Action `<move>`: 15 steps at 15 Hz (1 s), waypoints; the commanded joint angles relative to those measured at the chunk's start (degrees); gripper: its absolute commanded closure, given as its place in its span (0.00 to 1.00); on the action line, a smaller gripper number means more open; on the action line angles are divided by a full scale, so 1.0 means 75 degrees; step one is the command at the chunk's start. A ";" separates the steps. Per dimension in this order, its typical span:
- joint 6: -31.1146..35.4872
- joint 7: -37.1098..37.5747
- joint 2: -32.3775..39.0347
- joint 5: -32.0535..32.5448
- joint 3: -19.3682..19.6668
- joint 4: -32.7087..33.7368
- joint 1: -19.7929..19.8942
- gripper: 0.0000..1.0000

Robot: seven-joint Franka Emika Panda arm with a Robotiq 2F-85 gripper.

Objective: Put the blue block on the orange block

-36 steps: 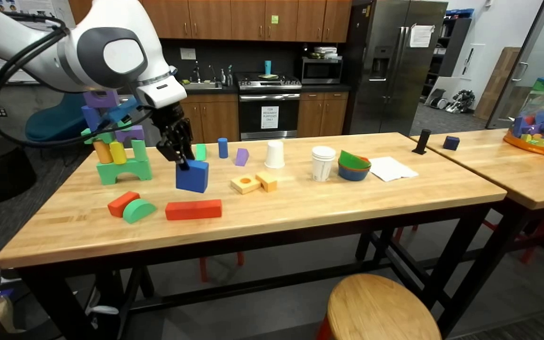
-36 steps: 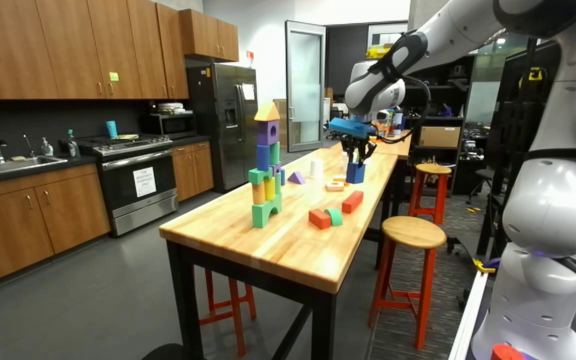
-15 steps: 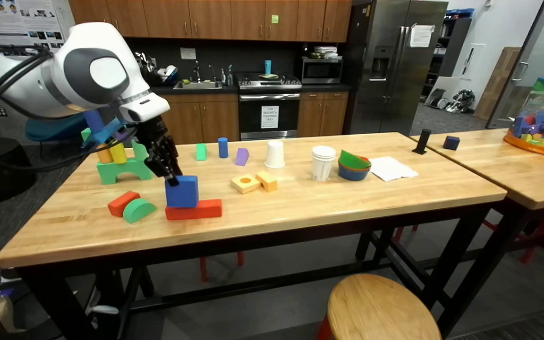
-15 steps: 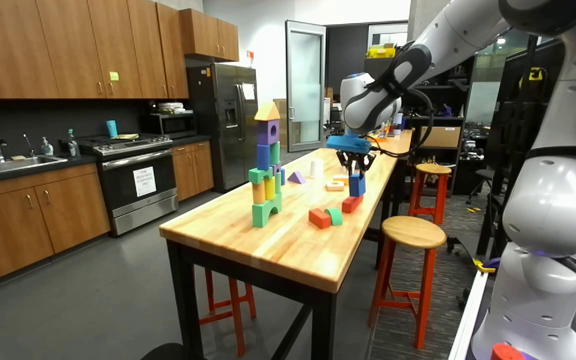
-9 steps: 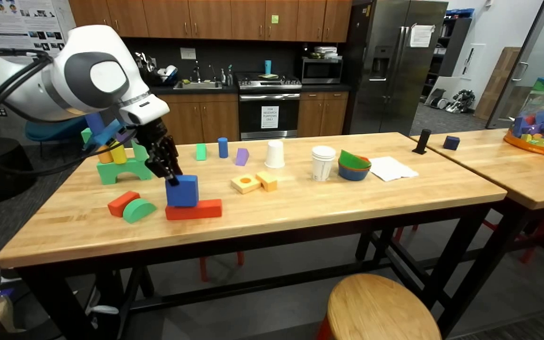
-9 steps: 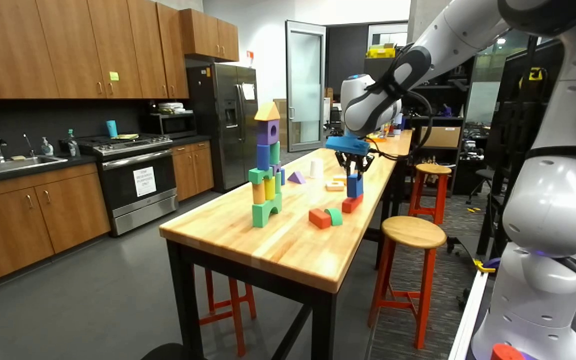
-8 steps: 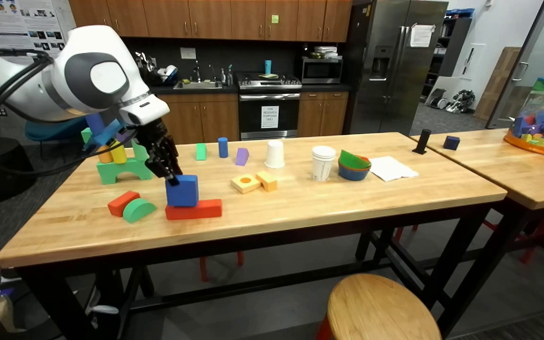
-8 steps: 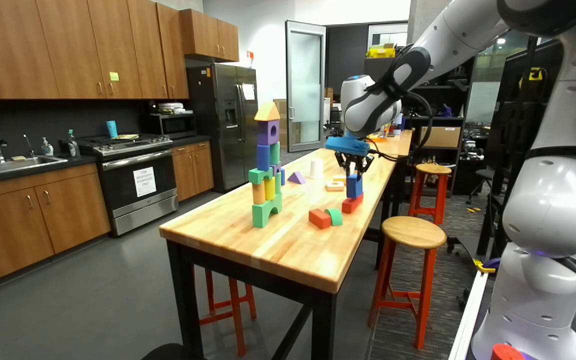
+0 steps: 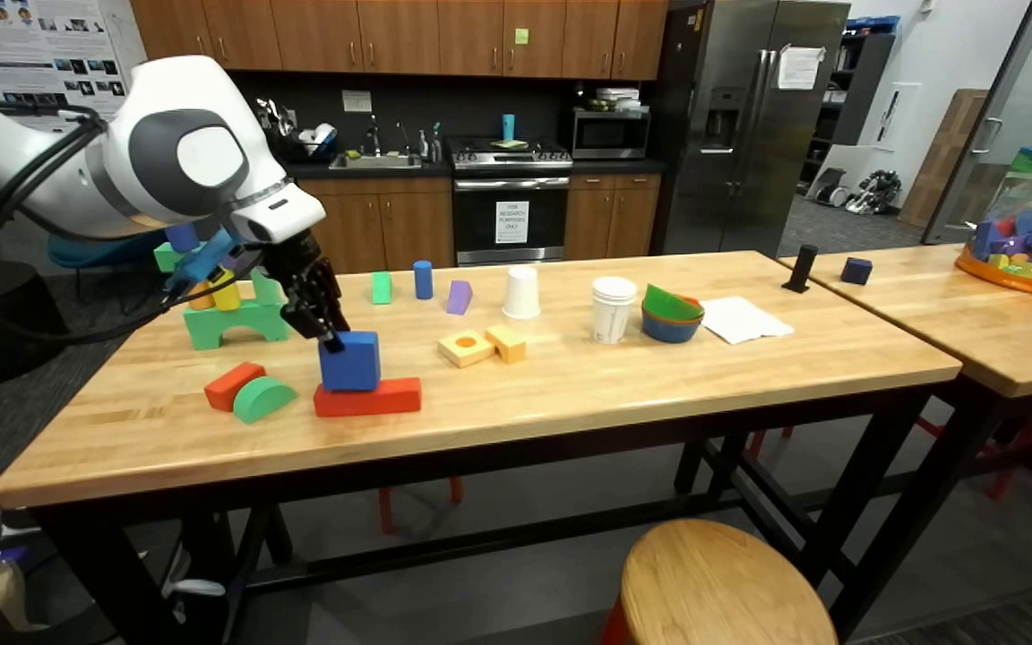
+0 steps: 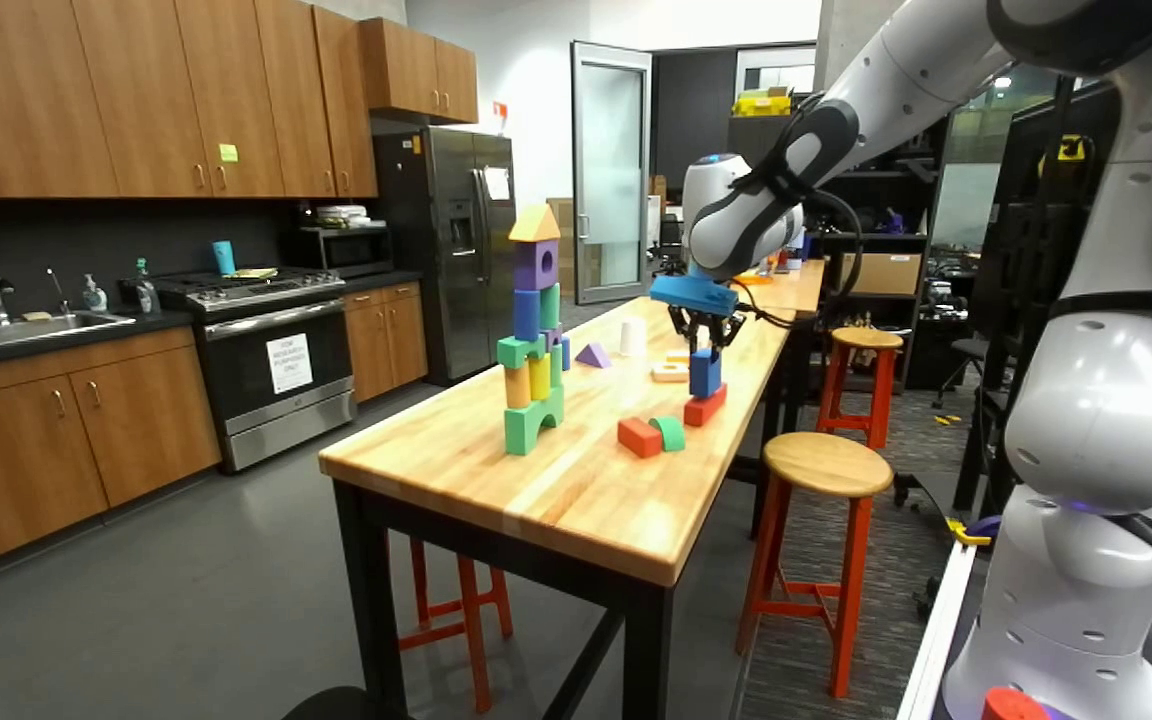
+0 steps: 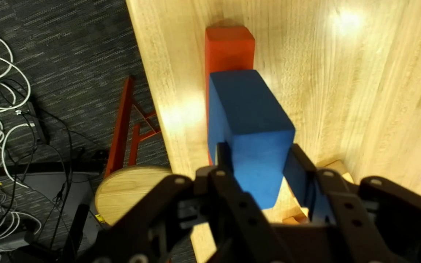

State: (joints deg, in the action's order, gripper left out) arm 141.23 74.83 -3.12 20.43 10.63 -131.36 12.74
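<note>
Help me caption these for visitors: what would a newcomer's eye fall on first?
Probably the colourful tower, standing toward the near end of the table in an exterior view. Next would come the white arm spanning that view's right side. In the wrist view, the blue block dominates the middle, gripped in the jaws over the red bar.

Blue block [image 9: 353, 365] in fingers [image 9: 330, 333], orange block [image 9: 382, 401] beneath

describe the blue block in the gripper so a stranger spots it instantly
On the wooden table, find the long red-orange bar. Over it, the gripper holds the blue block, boxy and flat-faced, unlike the round blue cylinder standing apart.
</note>
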 commanded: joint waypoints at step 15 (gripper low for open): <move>0.0434 -0.0392 0.0278 -0.0048 0.0147 0.0115 0.0083 0.85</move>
State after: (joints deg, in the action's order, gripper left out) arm 143.04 73.53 -1.62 20.42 11.52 -131.09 13.38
